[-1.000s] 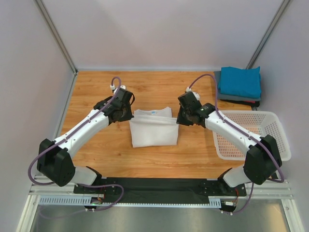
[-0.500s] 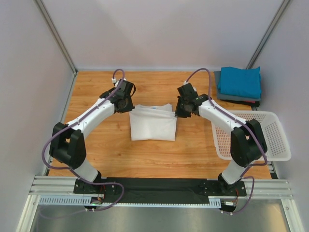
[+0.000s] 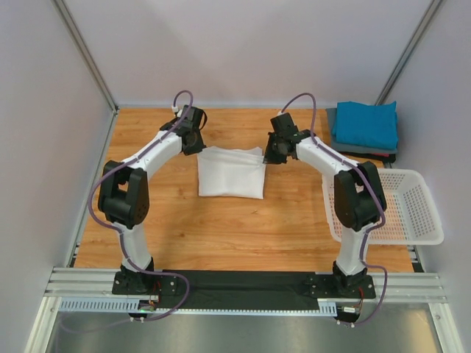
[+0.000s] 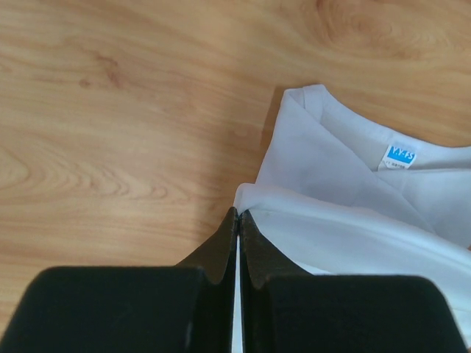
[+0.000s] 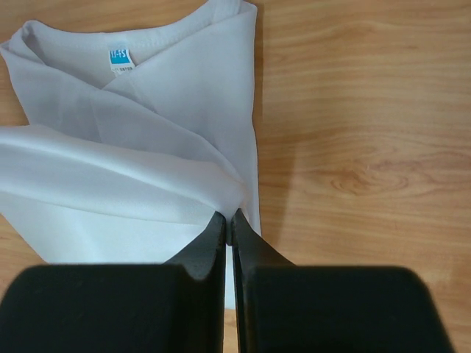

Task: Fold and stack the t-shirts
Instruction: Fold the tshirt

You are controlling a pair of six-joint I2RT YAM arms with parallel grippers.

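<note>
Both arms grip the white t-shirt (image 3: 230, 174) by a lifted edge on the wooden table (image 3: 221, 228).
The left gripper (image 4: 238, 215) is pinched tight on the cloth's left corner and the right gripper (image 5: 228, 215) on its right corner. The shirt lies between them, collar at the far side, with its blue label (image 4: 399, 155) showing. A teal t-shirt (image 3: 366, 123) lies on a dark grey t-shirt (image 3: 353, 149) in the far right corner, behind the white basket (image 3: 423, 220).

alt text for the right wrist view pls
The right gripper, shut, pinches the edge of a folded layer of the white t-shirt, which lies on the wooden table. The shirt's blue neck label sits at the upper left.
</note>
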